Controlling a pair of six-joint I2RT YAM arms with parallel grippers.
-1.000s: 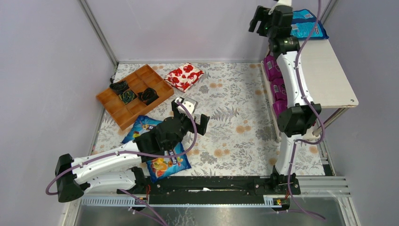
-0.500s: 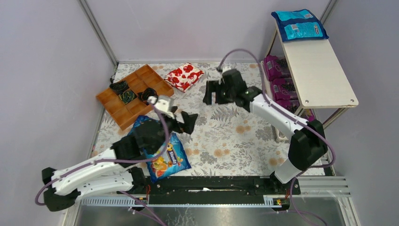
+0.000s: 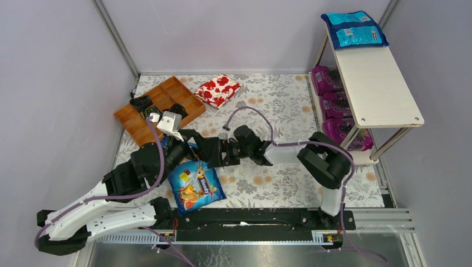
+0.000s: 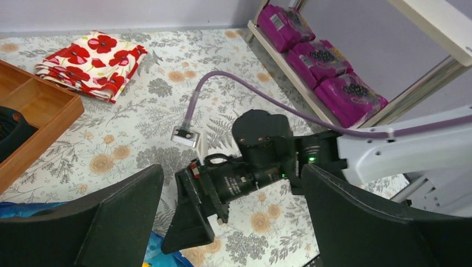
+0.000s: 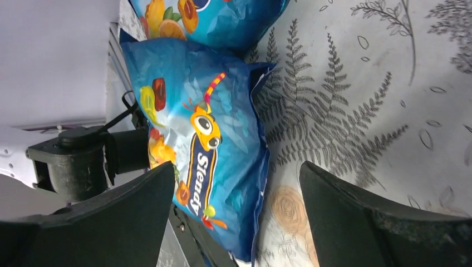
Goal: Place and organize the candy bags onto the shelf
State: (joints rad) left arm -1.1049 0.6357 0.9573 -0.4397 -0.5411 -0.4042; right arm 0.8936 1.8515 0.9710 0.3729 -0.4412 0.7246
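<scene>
A blue candy bag lies on the flowered table near the front, and a second blue bag lies just behind it, largely hidden under my left arm from above. My right gripper is low over the table, open, its jaws facing the nearer blue bag's edge and holding nothing. My left gripper hovers much higher, wide open and empty, looking at the right wrist. The shelf at the right carries one blue bag on top and purple bags below.
A brown compartment tray with dark wrapped pieces sits at the back left. A red-and-white flowered packet lies behind the middle. The two arms overlap as seen from above, the left gripper much higher than the right. A purple cable loops from the right wrist.
My right arm has swung down from the shelf top to the table beside the blue bags. My left arm has drawn back to the left.
</scene>
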